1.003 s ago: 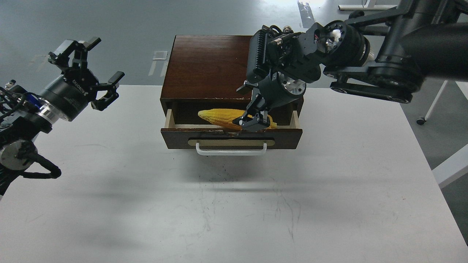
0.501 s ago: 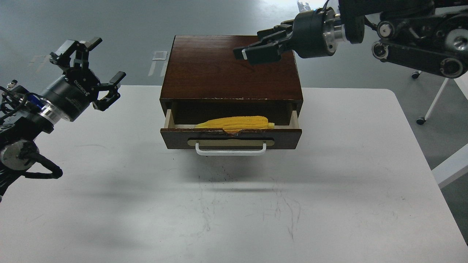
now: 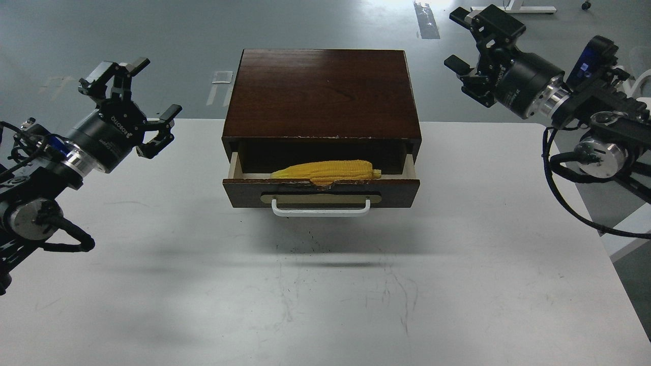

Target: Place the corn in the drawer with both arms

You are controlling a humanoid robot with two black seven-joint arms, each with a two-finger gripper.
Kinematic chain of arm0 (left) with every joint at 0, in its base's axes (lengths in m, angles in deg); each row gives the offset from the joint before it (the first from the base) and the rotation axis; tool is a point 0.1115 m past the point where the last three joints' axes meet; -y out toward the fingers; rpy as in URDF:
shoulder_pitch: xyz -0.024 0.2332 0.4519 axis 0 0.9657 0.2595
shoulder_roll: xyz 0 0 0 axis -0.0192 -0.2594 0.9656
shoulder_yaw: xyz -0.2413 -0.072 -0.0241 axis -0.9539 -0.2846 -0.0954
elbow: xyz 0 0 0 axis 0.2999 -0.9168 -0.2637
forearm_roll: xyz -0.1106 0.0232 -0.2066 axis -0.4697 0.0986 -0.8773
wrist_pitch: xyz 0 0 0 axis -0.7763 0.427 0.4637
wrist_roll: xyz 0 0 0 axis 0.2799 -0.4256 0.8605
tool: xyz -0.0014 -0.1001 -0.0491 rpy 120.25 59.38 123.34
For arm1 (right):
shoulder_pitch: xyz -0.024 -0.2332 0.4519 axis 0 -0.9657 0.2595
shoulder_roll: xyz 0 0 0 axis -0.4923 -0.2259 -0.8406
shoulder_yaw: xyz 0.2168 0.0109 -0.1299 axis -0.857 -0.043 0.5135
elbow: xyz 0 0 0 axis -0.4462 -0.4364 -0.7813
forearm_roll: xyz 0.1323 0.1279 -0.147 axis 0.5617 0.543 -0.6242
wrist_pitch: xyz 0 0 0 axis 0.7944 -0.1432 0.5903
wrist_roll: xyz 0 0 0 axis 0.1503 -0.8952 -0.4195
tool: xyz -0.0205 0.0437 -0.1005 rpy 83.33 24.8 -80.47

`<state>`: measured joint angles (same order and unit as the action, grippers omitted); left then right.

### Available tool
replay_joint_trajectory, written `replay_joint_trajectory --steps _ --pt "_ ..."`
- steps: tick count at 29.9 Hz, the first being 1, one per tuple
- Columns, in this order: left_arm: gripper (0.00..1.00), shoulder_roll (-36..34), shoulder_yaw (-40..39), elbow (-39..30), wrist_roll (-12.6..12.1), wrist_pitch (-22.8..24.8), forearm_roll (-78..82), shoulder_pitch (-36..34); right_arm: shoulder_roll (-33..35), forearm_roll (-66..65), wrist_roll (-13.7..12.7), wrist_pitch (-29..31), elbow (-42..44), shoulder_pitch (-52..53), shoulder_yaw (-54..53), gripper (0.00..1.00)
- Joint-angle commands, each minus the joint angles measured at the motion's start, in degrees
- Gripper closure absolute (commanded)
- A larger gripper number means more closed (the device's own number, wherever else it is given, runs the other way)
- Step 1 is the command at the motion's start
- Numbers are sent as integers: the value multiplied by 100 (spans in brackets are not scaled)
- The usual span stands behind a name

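Note:
The yellow corn (image 3: 328,171) lies lengthwise inside the open drawer (image 3: 321,191) of the dark brown wooden box (image 3: 322,94), its tapered tip pointing left. The drawer is pulled partly out, with its brass plate and white bar handle (image 3: 321,209) facing me. My left gripper (image 3: 133,89) is open and empty, held above the table to the left of the box. My right gripper (image 3: 469,41) is open and empty, raised to the right of the box and apart from it.
The box stands at the far middle of a white table (image 3: 325,284) with scuff marks in front of the drawer. Grey floor lies beyond the table's far edge. A white frame leg (image 3: 623,239) shows past the table's right edge.
My right gripper let go of the corn in the drawer, rose over the box, then swung out to the right. The corn settled flat. My left gripper moved slightly right.

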<state>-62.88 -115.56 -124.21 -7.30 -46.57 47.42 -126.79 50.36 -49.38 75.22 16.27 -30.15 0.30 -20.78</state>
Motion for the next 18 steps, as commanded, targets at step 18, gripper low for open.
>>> replay_joint_trajectory --steps 18 --pt "1 238 -321 91 0 369 0 203 -382 675 2 354 284 -1721 -1209 0"
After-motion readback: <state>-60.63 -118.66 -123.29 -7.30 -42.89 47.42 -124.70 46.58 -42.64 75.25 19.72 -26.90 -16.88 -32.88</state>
